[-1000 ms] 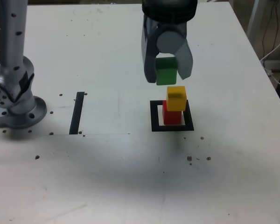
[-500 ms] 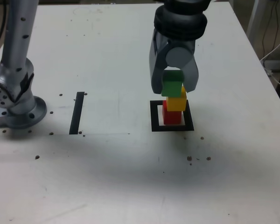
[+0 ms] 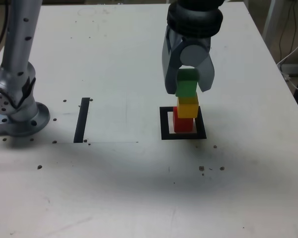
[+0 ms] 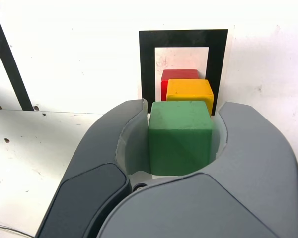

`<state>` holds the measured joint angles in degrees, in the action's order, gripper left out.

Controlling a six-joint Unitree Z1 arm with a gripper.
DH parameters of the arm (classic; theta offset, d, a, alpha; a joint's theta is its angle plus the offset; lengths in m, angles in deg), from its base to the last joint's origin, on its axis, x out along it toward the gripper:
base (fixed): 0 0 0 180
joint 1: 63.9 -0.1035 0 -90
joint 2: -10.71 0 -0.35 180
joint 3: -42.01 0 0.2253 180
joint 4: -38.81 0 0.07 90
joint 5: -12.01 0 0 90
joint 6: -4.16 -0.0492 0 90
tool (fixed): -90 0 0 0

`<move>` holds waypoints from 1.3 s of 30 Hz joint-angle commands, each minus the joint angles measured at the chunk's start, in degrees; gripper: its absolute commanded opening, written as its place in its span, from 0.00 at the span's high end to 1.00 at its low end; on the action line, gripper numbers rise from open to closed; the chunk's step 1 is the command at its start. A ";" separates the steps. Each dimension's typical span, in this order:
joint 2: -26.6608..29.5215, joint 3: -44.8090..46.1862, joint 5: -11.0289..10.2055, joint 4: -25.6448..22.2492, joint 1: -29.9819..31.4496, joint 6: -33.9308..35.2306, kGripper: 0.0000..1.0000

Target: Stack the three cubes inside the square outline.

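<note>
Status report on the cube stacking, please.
Gripper shut on green cube, held just above yellow cube. Yellow on red cube, inside square outline. Nothing in the way.

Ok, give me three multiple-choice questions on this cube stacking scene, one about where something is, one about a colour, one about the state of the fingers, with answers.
1. Where does the red cube sit?
A. On the black tape strip
B. Inside the square outline, at the bottom of the stack
C. Beside the arm's base

2. What colour is the cube directly on the red one?
A. Yellow
B. Blue
C. White

3. What are the gripper fingers doing?
A. Spread wide and empty
B. Shut on nothing
C. Closed on the green cube

Answers: 1 B, the exterior view shows red lowest, within the black frame. 2 A, the yellow cube rests on it. 3 C, the wrist view shows the green cube held between both fingers.
</note>
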<state>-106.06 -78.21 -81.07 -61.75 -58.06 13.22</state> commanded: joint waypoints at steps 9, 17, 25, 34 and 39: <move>-0.16 -0.41 1.70 -0.33 -0.56 -0.27 0.54; -0.68 0.08 2.53 -0.09 -0.68 -0.27 0.11; -1.03 0.58 1.81 -0.08 -0.91 -0.27 0.01; 2.37 2.57 1.48 -0.46 -0.92 -0.41 0.01; 7.28 5.96 1.81 -0.20 -0.92 -1.50 0.01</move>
<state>-100.45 -73.11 -79.46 -62.04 -58.88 12.25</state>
